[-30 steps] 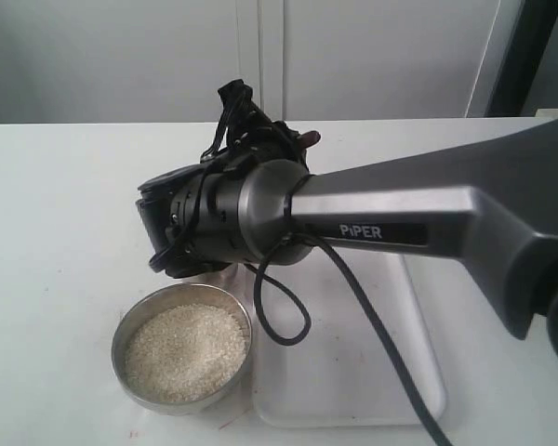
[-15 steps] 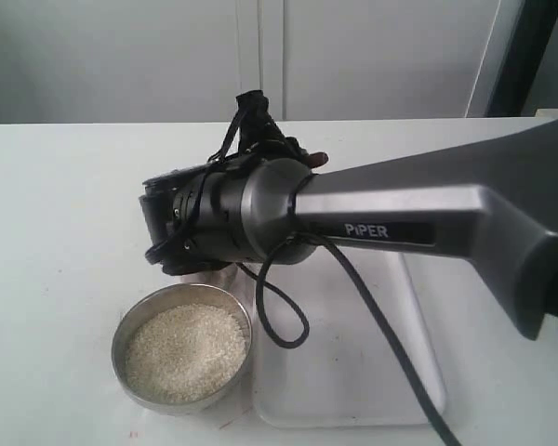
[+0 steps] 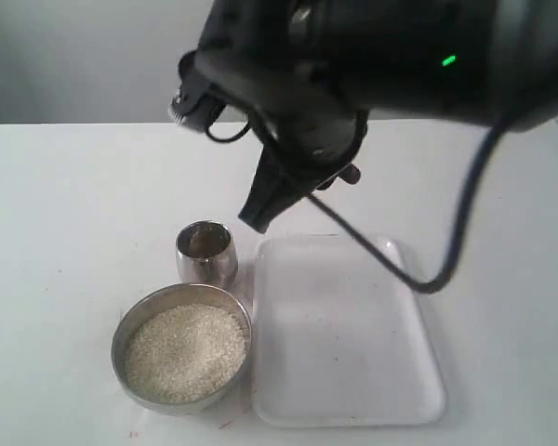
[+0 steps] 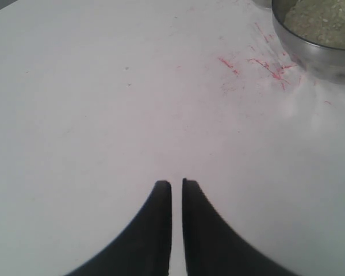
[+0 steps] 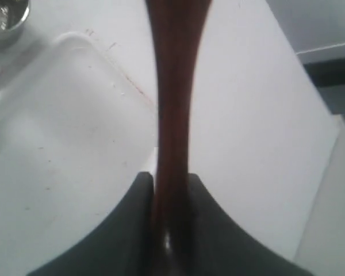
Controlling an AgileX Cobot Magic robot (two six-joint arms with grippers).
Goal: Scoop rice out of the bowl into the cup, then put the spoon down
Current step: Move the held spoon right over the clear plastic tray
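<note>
A wide steel bowl point(image 3: 126, 327) holds a heap of white rice point(image 3: 183, 351) at the front left of the table; its rim point(image 4: 310, 50) and rice point(image 4: 328, 20) also show in the left wrist view. Just behind it stands the small steel cup point(image 3: 205, 253), also seen in the right wrist view point(image 5: 3, 20). My right gripper point(image 5: 171, 175) is shut on the handle of the reddish-brown spoon point(image 5: 172, 86), held above the tray's far edge. Its oval end is out of frame. My left gripper point(image 4: 171, 183) is shut and holds nothing, low over bare table beside the bowl.
A white rectangular tray point(image 3: 344, 334) lies right of the bowl and cup. The right arm's dark body point(image 3: 372, 56) and its cable point(image 3: 446, 269) fill the top of the exterior view. Red scratch marks point(image 4: 259, 63) mark the table near the bowl.
The right arm has lifted up and toward the exterior camera, still carrying the spoon. It no longer covers the cup, which now shows in full. Bowl and tray have not moved.
</note>
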